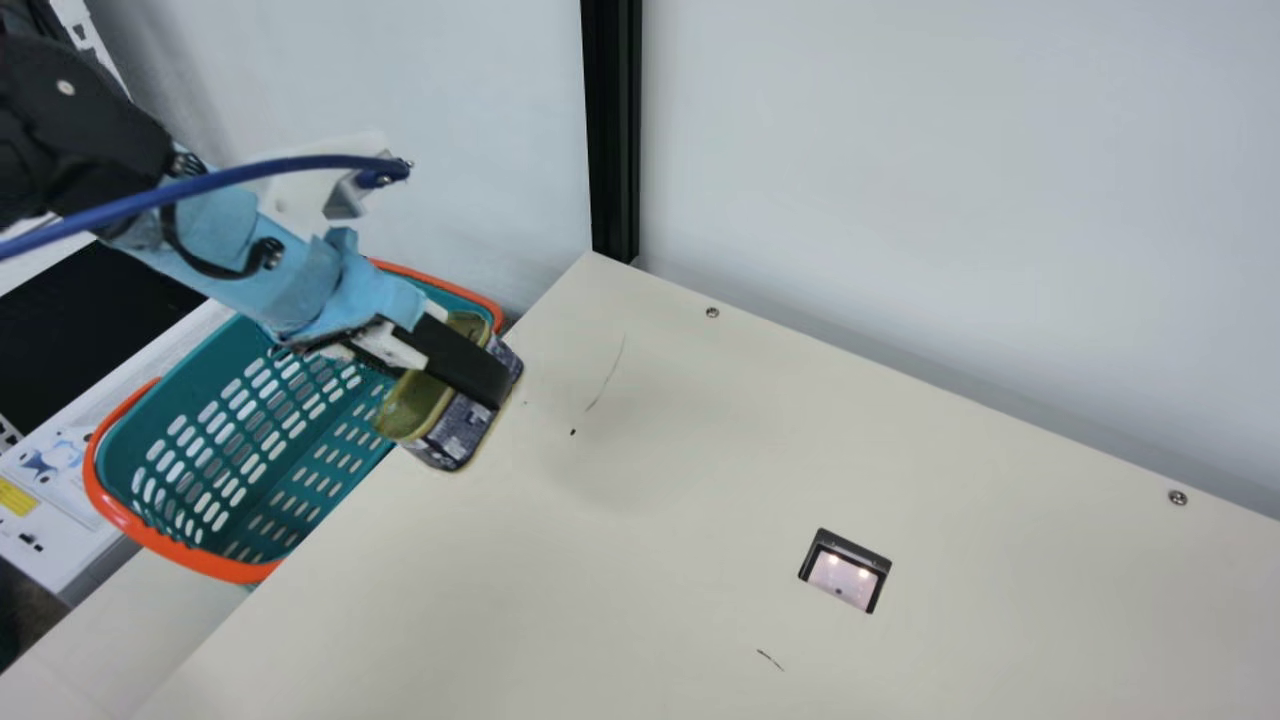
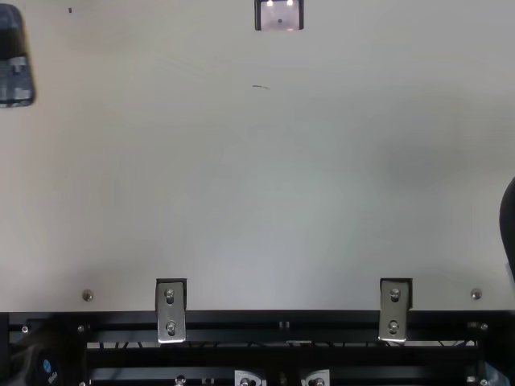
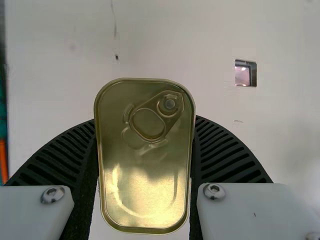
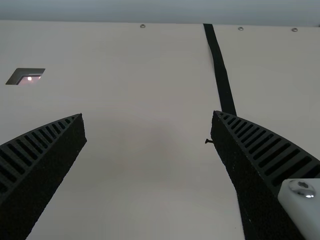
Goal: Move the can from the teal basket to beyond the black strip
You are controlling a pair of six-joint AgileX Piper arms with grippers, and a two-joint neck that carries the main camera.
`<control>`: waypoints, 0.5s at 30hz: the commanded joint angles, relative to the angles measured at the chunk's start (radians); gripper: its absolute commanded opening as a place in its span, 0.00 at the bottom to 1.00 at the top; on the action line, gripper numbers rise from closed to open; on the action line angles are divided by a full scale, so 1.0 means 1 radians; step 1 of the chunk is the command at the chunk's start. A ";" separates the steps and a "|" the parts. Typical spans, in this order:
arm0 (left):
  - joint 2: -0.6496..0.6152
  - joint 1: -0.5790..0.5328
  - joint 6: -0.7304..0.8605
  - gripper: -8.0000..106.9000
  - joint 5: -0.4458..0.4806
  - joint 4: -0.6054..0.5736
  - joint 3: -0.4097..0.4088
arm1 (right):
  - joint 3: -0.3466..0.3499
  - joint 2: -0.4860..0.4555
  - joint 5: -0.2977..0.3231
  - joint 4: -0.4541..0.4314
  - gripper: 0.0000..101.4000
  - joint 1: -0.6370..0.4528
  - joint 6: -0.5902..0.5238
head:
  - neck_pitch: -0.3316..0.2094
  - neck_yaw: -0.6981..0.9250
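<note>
We find the can [image 3: 145,175] over the table [image 1: 700,450] beside the teal basket [image 1: 200,560], its long sides clamped by the left gripper [image 3: 146,119], presumably for steadiness, while the right gripper [image 4: 148,115] gapes wide and empty, likely for a handover.

The left arm [image 1: 85,130] slants down from the main view's upper left, its black joint leading into a light-blue-wrapped section with a dark blue cable. The left gripper [image 1: 445,385] is tilted downward, its ribbed fingers [image 3: 65,155] parted and gripping firmly. The right gripper [image 4: 149,114] has its two ribbed fingers [image 4: 45,155] spread wide apart. A dark rounded form [image 2: 508,221] at the top view's right edge is probably part of the right arm.
</note>
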 commanded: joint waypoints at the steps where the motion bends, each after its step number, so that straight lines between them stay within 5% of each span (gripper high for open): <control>1: 0.003 -0.019 -0.022 0.16 0.003 -0.006 0.018 | 0.000 0.000 0.000 0.000 1.00 0.000 0.000 | -0.056 0.022; 15: 0.053 -0.109 -0.137 0.16 0.003 -0.060 0.111 | 0.000 0.000 0.000 0.000 1.00 0.000 0.000 | -0.056 0.022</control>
